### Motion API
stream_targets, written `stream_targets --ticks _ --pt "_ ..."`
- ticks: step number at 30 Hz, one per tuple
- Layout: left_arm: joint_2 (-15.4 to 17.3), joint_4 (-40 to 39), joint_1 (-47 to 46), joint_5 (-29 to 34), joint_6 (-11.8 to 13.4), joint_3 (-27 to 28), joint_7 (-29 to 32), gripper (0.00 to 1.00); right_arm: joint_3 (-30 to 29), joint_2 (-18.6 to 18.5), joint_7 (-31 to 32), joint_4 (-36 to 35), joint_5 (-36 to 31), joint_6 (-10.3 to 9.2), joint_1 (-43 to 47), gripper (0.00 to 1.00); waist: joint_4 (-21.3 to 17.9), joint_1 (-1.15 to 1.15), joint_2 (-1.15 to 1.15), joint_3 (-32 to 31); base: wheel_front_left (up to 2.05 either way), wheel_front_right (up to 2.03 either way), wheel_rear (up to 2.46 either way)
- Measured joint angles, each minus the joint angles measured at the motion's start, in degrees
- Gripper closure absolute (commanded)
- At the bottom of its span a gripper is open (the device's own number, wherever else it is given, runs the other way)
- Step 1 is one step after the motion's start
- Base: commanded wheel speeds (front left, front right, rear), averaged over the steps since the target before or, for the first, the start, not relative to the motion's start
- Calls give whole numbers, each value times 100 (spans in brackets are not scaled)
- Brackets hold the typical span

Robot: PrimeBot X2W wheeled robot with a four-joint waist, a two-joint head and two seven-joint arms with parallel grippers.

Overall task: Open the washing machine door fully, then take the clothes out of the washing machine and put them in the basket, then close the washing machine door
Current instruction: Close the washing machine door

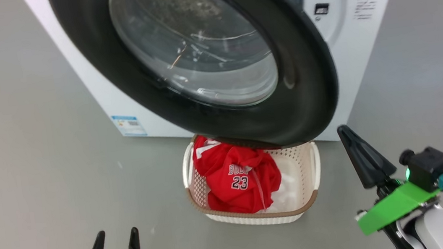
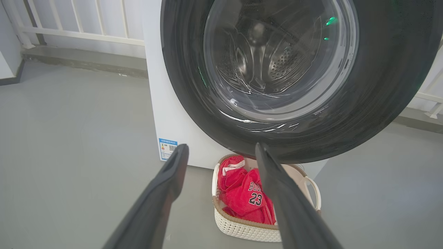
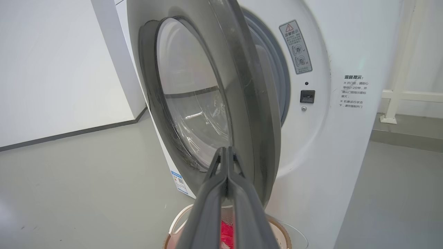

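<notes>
The washing machine door stands about half open, its black rim hanging over the back part of the basket, so the basket sits on the floor just in front of the washing machine, probably so that what comes out of the drum has a short way to go. The clothes lie inside the basket, red and crumpled, with the number 23 upward, so I judge that the emptying is done and that closing the door is the step in hand. The right gripper is low at the right, near the lower free edge of the door, with its two fingers pressed together and nothing between them. Fingers together like this make one stiff point, which suits pushing on the rim more than grasping. I cannot tell if it touches the rim. The left gripper is low at the left, well apart from the door, with its fingers spread and holding nothing, and it seems to keep out of the door's path.
</notes>
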Motion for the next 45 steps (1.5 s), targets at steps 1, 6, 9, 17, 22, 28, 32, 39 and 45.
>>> stream_targets --ticks 1,6,9,17,22,28,32,39,45 --pt "-1 -2 -1 -1 0 -11 0 0 26 7 0 27 0 0 -75 100 33 0 0 31 0 0 0" --pt "-4 -14 -73 -7 0 -71 0 0 51 21 0 190 0 0 -380 100 167 0 0 193 0 0 0" --pt "-9 -24 -192 -68 0 -131 0 0 41 16 0 253 0 0 -528 100 232 0 0 296 0 0 0" --pt "-23 -48 -446 -196 0 -254 -1 0 -193 -31 0 354 0 2 -942 100 335 0 0 621 0 0 0" --pt "-33 -49 -616 -259 0 -330 0 0 -314 -41 -1 367 0 9 -1169 100 371 0 0 810 0 0 0" --pt "-49 -84 -848 -323 0 -446 -1 0 -549 -159 -1 389 0 9 -1576 100 452 0 0 1090 0 0 0" --pt "-54 -93 -965 -386 0 -521 -1 0 -734 -280 -1 443 0 9 -1868 100 526 0 0 1258 0 0 0" --pt "-57 -115 -1160 -475 0 -645 -1 0 -927 -459 -1 564 0 9 -2399 100 669 0 0 1512 0 0 0" --pt "-63 -131 -1310 -536 0 -715 -1 0 -1100 -566 -1 667 -2 9 -2844 100 771 0 0 1715 0 0 0"
